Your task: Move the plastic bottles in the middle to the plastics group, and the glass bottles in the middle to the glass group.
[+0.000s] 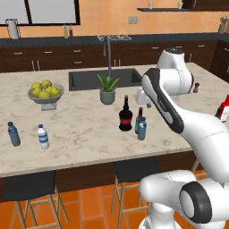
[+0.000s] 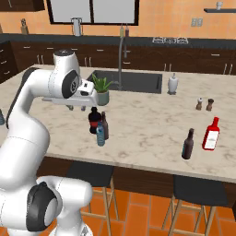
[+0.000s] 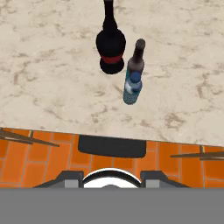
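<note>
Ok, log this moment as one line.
gripper: above middle cluster, holding nothing | small water bottle, round-bellied black bottle, slim dark bottle: unmoved on counter

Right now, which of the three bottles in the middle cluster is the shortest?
The small translucent water bottle, with a blue cap. It stands in front of the slim dark bottle and beside the round-bellied black bottle, which both rise above it.

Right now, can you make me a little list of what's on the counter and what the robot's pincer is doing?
middle cluster: round black bottle with red label, slim dark bottle, small grey-blue water bottle, standing close together
left end: blue-tinted water bottle and clear white-labelled water bottle
right end: red bottle with white label, another dark bottle beside it
pincer: above the middle cluster, holding nothing
also there: bowl of lemons, potted plant, sink
</note>
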{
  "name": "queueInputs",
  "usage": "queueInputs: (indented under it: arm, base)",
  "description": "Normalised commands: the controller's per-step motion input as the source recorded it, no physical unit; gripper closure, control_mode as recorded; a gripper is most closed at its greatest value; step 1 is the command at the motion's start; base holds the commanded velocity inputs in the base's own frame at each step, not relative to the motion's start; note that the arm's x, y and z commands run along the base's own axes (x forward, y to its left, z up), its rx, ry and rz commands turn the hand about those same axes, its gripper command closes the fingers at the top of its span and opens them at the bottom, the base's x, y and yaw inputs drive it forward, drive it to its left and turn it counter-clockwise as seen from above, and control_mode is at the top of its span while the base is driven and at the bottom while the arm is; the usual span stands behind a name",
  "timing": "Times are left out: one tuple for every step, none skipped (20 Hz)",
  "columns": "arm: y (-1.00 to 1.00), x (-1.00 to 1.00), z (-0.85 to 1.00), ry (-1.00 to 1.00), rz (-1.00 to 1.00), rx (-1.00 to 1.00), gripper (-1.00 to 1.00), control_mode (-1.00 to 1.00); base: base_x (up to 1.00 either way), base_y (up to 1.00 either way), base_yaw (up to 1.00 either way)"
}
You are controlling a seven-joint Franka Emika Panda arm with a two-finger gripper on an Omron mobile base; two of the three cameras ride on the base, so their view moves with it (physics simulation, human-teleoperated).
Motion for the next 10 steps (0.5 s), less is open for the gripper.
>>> queueInputs:
  arm:
    - [0.0,0.01,0.0,0.0,0.0,0.0,-1.0,-1.0]
    - [0.0,0.11,0.0,0.0,0.0,0.0,-1.0,-1.0]
    - [0.0,0.34,0.0,0.01,0.0,0.0,-1.0,-1.0]
    - [-0.26,0.26,0.0,0.0,0.06,0.0,-1.0,-1.0]
    - [-0.29,0.19,-0.14,-0.02,0.0,0.0,-1.0,-1.0]
    - [-0.3,0.09,-0.19,-0.03,0.0,0.0,-1.0,-1.0]
    - [-0.24,0.09,-0.27,-0.06,0.0,0.0,-1.0,-1.0]
    - [-0.27,0.03,-0.41,-0.05,0.05,0.0,-1.0,-1.0]
    - [-0.34,0.0,-0.48,0.0,0.1,0.0,-1.0,-1.0]
    - [-0.34,0.0,-0.64,0.0,0.07,0.0,-1.0,-1.0]
  base:
    - [0.0,0.0,0.0]
    - [0.0,0.0,0.0]
    - [0.0,0.0,0.0]
    - [0.0,0.0,0.0]
    - [0.0,0.0,0.0]
    - [0.0,0.0,0.0]
    - [0.0,0.0,0.0]
    - [0.0,0.0,0.0]
    - [0.0,0.0,0.0]
    - [0.0,0.0,0.0]
